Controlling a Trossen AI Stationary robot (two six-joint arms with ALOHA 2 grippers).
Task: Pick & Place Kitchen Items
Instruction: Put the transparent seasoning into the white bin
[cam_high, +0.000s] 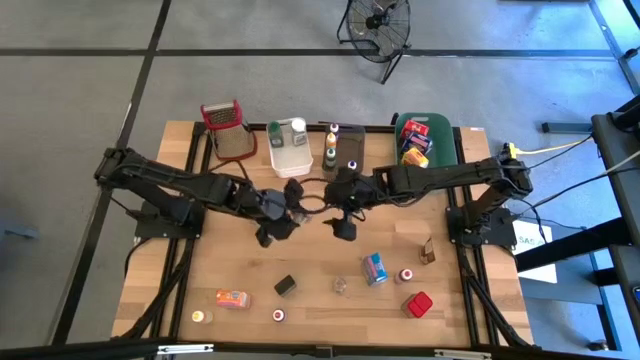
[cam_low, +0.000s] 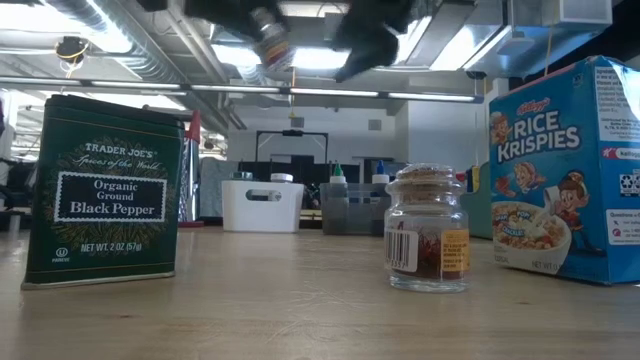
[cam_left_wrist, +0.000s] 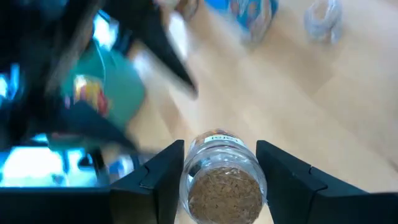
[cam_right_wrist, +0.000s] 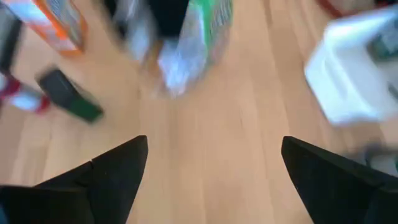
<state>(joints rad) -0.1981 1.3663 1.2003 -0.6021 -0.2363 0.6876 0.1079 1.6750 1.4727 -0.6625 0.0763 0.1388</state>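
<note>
**Jar in the left pincer, right pincer spread wide**

Above mid-worktop (cam_high: 200, 275), both arms meeting near the centre. Left pincer (cam_left_wrist: 219, 180) clamped on a small glass jar (cam_left_wrist: 222, 180) with a cork-brown top — fingers (cam_left_wrist: 158, 177) pressed against its sides, jar lifted off the wood. Right pincer (cam_right_wrist: 214, 171) just beside it, fingers (cam_right_wrist: 115, 168) far apart, gripping nothing, only bare boards between them.

Along the far edge: a white tub (cam_high: 291, 150) holding bottles, a green tub (cam_high: 425, 138) with coloured boxes, a metal grater (cam_high: 225, 128) with a red top. Scattered on the near half — an orange box (cam_high: 232, 298), a dark tin (cam_high: 285, 285), a blue box (cam_high: 375, 268), a red box (cam_high: 419, 304). Close to the low camera: a black pepper tin (cam_low: 103, 190), a spice jar (cam_low: 427, 230), a cereal box (cam_low: 565, 170).
</note>
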